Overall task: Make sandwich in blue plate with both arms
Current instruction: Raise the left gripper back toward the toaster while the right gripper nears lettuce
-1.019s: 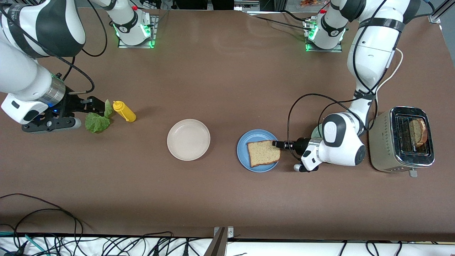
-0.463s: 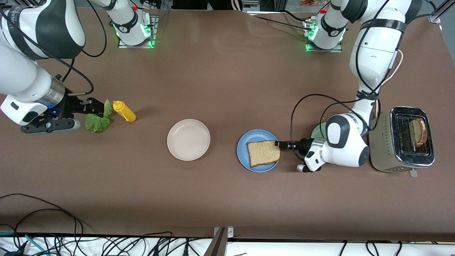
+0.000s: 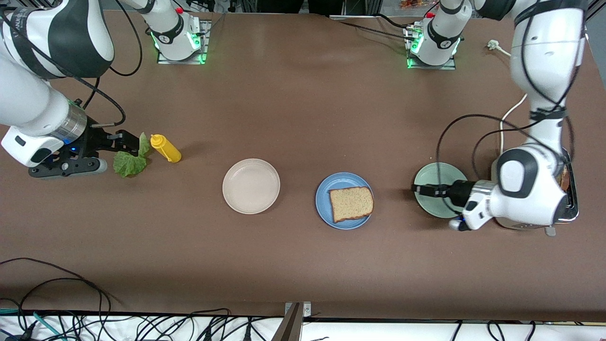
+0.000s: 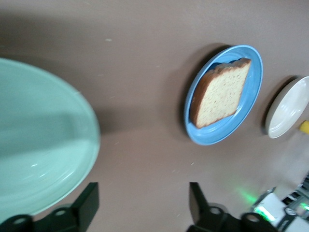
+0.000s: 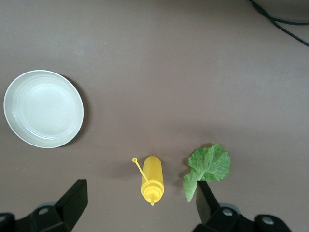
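We see the left gripper [image 3: 416,188] no longer at the edge of the bread slice [image 3: 351,203] on the blue plate [image 3: 344,201]. It now sits over the rim of the pale green plate [image 3: 433,177], fingers [image 4: 87,203] spread apart and empty. The left arm's wrist now covers much of the toaster [image 3: 565,208], and the green plate, mostly hidden before, shows nearly whole.

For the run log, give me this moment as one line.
bread: one slice on blue plate | lettuce: on table by right gripper, open | left gripper: open, over green plate | toaster: beside green plate
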Controlling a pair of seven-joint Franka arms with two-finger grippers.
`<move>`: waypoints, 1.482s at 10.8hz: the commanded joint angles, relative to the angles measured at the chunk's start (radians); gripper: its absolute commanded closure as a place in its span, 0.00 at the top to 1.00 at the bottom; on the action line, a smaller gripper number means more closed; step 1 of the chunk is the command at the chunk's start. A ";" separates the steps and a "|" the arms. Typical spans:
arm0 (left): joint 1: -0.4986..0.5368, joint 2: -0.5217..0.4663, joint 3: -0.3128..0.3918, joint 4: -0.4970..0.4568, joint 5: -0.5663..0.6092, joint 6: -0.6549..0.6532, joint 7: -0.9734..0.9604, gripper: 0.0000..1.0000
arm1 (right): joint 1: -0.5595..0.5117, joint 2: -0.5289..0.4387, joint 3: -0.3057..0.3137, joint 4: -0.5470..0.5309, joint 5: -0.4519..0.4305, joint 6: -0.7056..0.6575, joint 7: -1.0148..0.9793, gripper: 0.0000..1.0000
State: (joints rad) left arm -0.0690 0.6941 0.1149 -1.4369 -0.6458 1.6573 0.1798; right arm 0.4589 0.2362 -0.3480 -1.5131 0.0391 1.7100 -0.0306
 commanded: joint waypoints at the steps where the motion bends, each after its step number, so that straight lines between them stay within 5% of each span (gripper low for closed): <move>1: 0.000 -0.154 0.000 -0.020 0.246 -0.034 0.004 1.00 | 0.003 0.003 0.004 0.019 -0.001 -0.010 0.014 1.00; 7: 0.043 -0.447 0.003 -0.039 0.624 -0.163 0.023 1.00 | 0.009 0.003 0.004 0.010 -0.004 -0.015 0.012 1.00; 12: 0.031 -0.538 -0.044 -0.056 0.748 -0.232 -0.144 1.00 | -0.006 0.031 -0.012 -0.041 -0.071 -0.006 -0.090 1.00; 16: 0.076 -0.547 -0.038 -0.037 0.735 -0.260 -0.134 1.00 | -0.072 0.061 -0.071 -0.106 -0.064 0.022 -0.098 1.00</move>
State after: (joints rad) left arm -0.0299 0.1801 0.0765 -1.4643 0.0719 1.4035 0.0457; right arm 0.4249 0.3057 -0.4102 -1.5548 -0.0185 1.7044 -0.1090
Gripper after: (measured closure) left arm 0.000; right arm 0.000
